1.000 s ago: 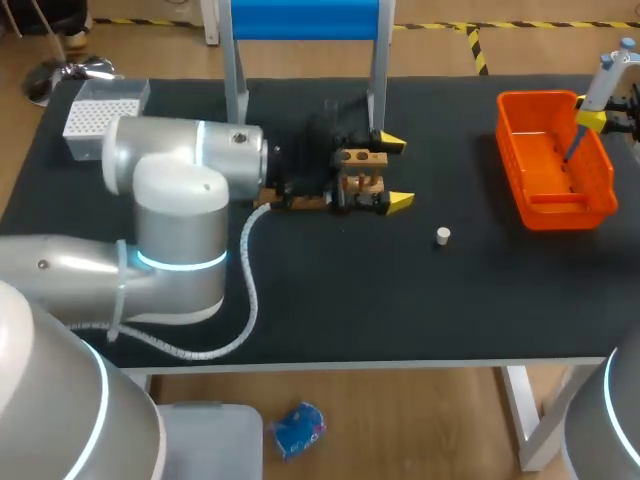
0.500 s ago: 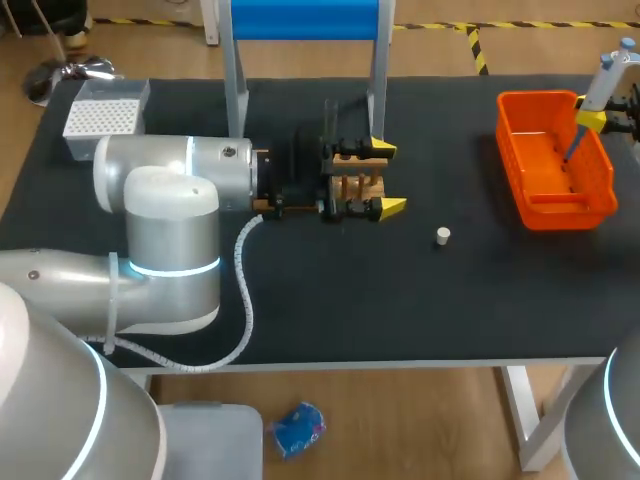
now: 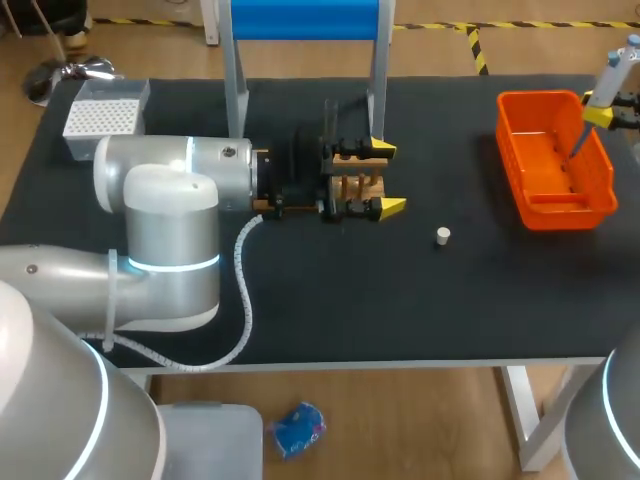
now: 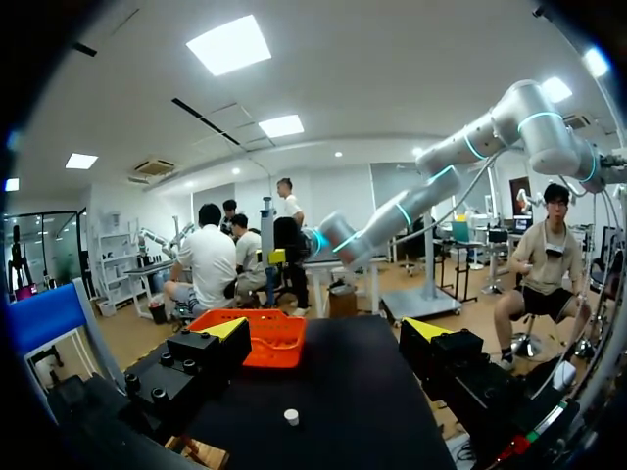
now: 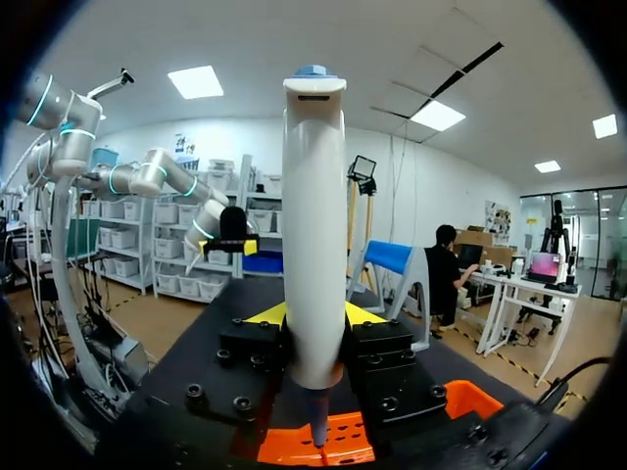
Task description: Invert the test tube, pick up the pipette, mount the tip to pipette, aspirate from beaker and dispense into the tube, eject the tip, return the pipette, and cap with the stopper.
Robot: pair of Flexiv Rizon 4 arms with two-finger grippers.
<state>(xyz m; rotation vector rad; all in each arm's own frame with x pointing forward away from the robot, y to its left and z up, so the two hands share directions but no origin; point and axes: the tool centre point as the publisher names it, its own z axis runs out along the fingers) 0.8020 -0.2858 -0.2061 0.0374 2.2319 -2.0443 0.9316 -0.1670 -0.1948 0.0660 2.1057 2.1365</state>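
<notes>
My left gripper [image 3: 388,178] is open, its yellow tips on either side of the wooden test tube rack [image 3: 355,180] at mid table; I cannot make out the tube. In the left wrist view the left gripper [image 4: 325,333] has nothing between its fingers. A small white stopper [image 3: 443,236] [image 4: 291,417] lies on the black table to the right of the rack. At the far right my right gripper [image 3: 610,112] [image 5: 313,315] is shut on the white pipette [image 3: 620,62] [image 5: 313,225], held upright with its thin lower end over the orange basket [image 3: 555,195] [image 5: 323,446].
A white tip box [image 3: 103,108] stands at the back left corner. A blue-topped stand [image 3: 305,20] rises behind the rack on two grey legs. My left arm's bulky body [image 3: 170,230] covers the table's left middle.
My left arm has drawn back a little to the left, its gripper still open around the rack. The right gripper with the pipette has shifted slightly to the right.
</notes>
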